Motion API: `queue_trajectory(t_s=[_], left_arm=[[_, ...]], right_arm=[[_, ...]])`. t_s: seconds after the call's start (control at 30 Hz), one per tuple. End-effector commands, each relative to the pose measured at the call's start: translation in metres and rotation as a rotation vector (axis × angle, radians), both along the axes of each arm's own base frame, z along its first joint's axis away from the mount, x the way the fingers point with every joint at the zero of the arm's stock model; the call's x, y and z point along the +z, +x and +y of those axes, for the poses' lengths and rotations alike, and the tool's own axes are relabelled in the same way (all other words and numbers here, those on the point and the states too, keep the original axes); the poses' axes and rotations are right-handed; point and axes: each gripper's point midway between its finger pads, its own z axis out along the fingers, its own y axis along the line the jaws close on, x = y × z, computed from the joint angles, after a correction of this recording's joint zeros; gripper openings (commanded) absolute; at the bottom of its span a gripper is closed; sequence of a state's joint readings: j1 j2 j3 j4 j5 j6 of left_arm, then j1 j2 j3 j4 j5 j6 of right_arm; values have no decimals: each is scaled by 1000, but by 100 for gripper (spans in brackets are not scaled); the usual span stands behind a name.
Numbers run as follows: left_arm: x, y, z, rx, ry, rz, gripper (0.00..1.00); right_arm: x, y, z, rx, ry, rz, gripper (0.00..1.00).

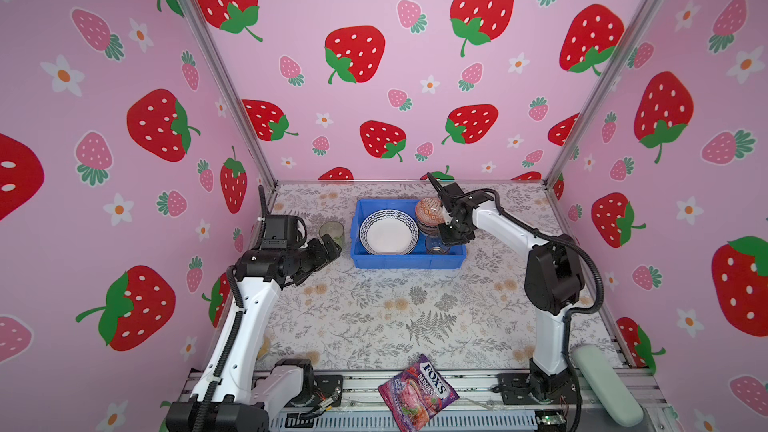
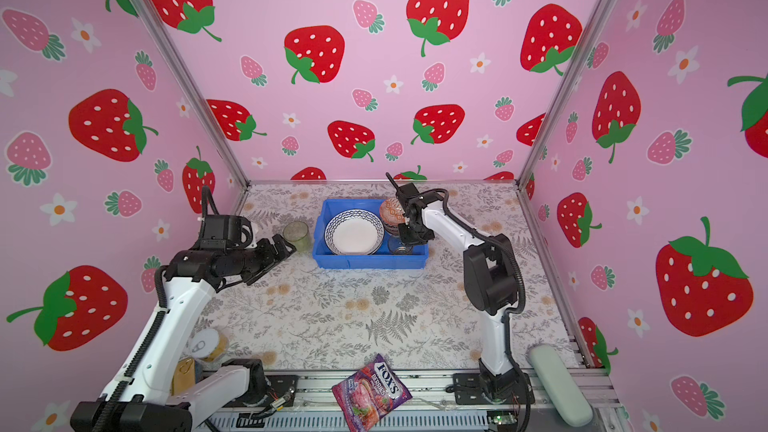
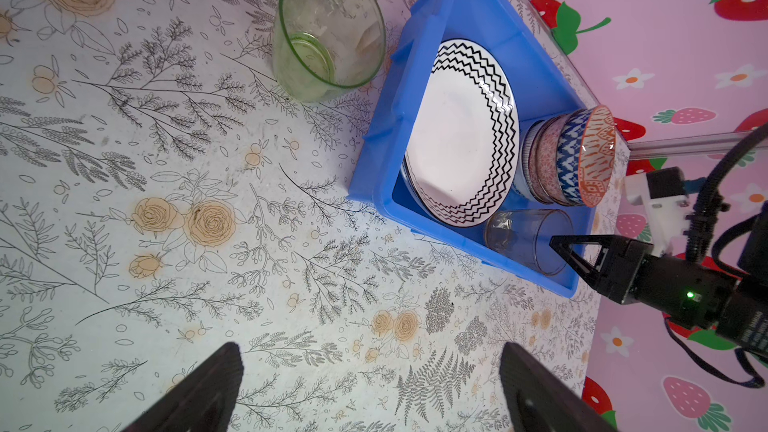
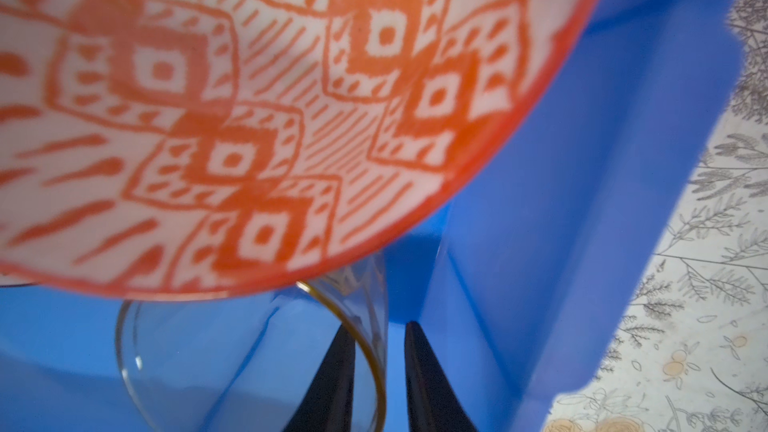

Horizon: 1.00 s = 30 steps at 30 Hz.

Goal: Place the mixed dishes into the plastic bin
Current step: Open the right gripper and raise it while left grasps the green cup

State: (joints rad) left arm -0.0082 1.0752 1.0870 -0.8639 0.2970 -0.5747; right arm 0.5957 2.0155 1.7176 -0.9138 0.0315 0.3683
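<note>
The floral-printed tabletop [image 1: 374, 317] carries everything I'm working with. Toward its far side sits the bright blue rectangular plastic bin [image 1: 405, 261], with most of the dishes already in it. The wide white plate with the zigzag rim [image 1: 388, 234] takes the bin's left half, the only stretch of floor broad enough for it. At the near edge lies the purple candy bag [image 1: 417, 392], which is not mine to move. In the bin's far right corner the small patterned bowls are nested in a stack [image 3: 557, 160], with the orange-patterned bowl [image 1: 428, 209] on top, which saves room for glassware. The green glass tumbler [image 1: 331, 232] stands upright on the table just left of the bin. I judge it the one dish left to move. The clear, gold-rimmed glass tumbler [image 1: 436, 246] stands in the bin's near right corner, beside the stack.

My right gripper [image 4: 380, 328] straddles that tumbler's wall. Only the right wrist view shows blue between each finger and the glass, so I read it as let go, jaws slightly apart. In both top views the wrist hides this. My left gripper [image 3: 370, 392] is spread wide and empty, facing the green tumbler, and the left wrist view shows bare table between its fingers.
</note>
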Motion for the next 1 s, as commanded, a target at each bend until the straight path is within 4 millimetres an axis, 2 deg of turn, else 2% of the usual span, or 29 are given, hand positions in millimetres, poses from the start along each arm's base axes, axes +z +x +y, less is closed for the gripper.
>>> queue_trajectory(t_s=[0.0, 0.1, 0.33, 0.47, 0.6, 0.8, 0.97], left_arm=[[-5, 0, 2, 1, 2, 11, 99], [-5, 1, 3, 4, 6, 10, 99], [-6, 12, 5, 3, 4, 30, 99], [-6, 27, 9, 15, 11, 58, 99], [-9, 45, 18, 37, 40, 82, 99], [-25, 67, 41, 76, 127, 180, 99], [-43, 85, 50, 93, 122, 232, 97]], right_arm=[[6, -2, 2, 11, -5, -5, 28], [17, -2, -1, 10, -8, -20, 34], [74, 3, -4, 6, 47, -111, 54], [100, -1, -10, -7, 100, -142, 78], [113, -9, -21, -25, 113, -167, 98], [124, -23, -40, -56, 140, -198, 99], [121, -33, -62, -98, 173, -195, 99]])
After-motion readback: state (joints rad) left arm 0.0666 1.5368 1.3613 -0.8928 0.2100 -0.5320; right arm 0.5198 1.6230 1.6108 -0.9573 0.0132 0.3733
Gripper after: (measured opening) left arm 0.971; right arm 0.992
